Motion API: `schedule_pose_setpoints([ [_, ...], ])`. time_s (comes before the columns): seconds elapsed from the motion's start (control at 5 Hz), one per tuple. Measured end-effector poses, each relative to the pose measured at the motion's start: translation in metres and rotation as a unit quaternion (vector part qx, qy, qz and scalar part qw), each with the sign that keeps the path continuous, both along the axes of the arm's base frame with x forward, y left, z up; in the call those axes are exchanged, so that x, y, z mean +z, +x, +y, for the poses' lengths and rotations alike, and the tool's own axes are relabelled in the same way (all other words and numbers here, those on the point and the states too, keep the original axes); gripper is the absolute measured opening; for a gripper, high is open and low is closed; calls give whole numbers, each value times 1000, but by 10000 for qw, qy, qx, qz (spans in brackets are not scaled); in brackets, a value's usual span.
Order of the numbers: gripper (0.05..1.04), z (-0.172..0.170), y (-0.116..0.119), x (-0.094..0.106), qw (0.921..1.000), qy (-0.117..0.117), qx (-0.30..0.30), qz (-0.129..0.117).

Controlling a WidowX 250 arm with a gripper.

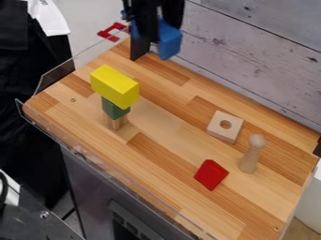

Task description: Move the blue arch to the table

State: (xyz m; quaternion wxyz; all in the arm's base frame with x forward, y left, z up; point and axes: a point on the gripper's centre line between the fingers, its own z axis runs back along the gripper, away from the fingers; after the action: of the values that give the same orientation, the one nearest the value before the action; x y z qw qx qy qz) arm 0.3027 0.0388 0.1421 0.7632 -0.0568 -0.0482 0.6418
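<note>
A blue arch-shaped block is gripped between the fingers of the black two-finger gripper, over the far left corner of the wooden table. Within the table's clear plastic edging, a yellow rectangular block is stacked on a green block, near the left corner.

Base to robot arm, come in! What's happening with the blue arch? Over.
Gripper by table's far end. Blue arch right there with it, gripped. Yellow block tower nearby, might get bumped. Over.
</note>
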Motion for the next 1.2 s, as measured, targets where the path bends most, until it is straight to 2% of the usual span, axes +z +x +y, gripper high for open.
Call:
schedule_pose_setpoints([
  [0.4,548,-28,15,-43,9990,-278,-84,344],
  [0.6,548,-33,21,-59,9986,-336,41,397],
  [0.8,548,-36,23,-81,9968,-398,142,676],
  [1.0,548,-31,29,-85,9969,-423,258,612],
  [1.2,548,-25,32,-92,9970,-313,385,589],
])
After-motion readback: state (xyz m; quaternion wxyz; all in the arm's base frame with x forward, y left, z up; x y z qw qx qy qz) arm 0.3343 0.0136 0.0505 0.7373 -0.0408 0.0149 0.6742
